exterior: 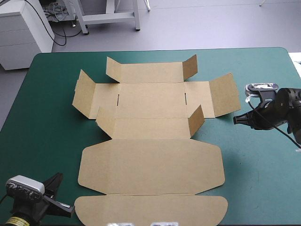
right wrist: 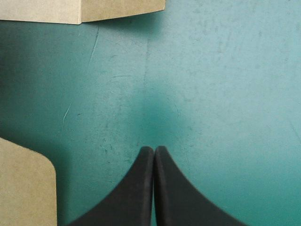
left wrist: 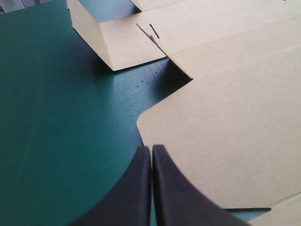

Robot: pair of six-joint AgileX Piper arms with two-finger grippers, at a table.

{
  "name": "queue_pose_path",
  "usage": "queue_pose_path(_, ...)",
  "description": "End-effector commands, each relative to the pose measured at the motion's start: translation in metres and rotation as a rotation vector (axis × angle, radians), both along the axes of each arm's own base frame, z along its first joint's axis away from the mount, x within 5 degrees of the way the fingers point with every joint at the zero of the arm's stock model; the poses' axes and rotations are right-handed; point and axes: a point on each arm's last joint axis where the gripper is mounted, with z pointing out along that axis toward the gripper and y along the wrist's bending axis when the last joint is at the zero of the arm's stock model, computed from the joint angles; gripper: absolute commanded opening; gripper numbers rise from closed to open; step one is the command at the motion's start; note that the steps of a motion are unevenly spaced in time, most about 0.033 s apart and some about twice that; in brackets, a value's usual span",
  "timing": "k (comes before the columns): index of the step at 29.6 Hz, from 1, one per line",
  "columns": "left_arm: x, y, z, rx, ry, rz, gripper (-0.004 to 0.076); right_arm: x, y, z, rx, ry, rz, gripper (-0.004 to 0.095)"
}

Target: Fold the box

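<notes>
box [exterior: 150,155] lay flat, long axis from the surface's [exterior: 47,122] near edge to far. both claws were closed, empty: left claw [exterior: 70,208] just beside its near-left corner, right claw [exterior: 235,120] by the right flap.

High view: the box [exterior: 150,165] has its nearest lid flap cut off at the near border. The table [exterior: 42,141] loses its near edge and both near corners. Left wrist view: the box runs out of frame ahead of and beside the left pincer [left wrist: 151,148]. Right wrist view: only two corners of board show near the right pincer [right wrist: 154,148].
</notes>
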Motion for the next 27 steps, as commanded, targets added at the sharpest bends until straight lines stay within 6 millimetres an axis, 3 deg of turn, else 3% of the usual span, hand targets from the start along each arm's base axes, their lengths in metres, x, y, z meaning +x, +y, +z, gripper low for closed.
queue_pose_path(1,0.001,-0.001,0.016,-0.041,-0.083,0.007,-0.0008,-0.002,-0.001,0.017,-0.014,-0.077,0.004,-0.0016)
queue_pose_path(19,0.001,-0.001,0.016,-0.041,-0.084,0.007,-0.0008,-0.005,0.0,0.016,-0.007,-0.037,0.007,-0.0016)
queue_pose_path(22,0.001,-0.001,0.016,-0.041,-0.084,0.007,-0.0008,-0.005,0.001,0.027,0.008,-0.041,0.009,-0.0016)
queue_pose_path(27,0.001,-0.001,0.016,-0.044,-0.084,0.006,-0.0008,-0.007,0.004,0.061,0.038,-0.093,0.019,-0.0016)
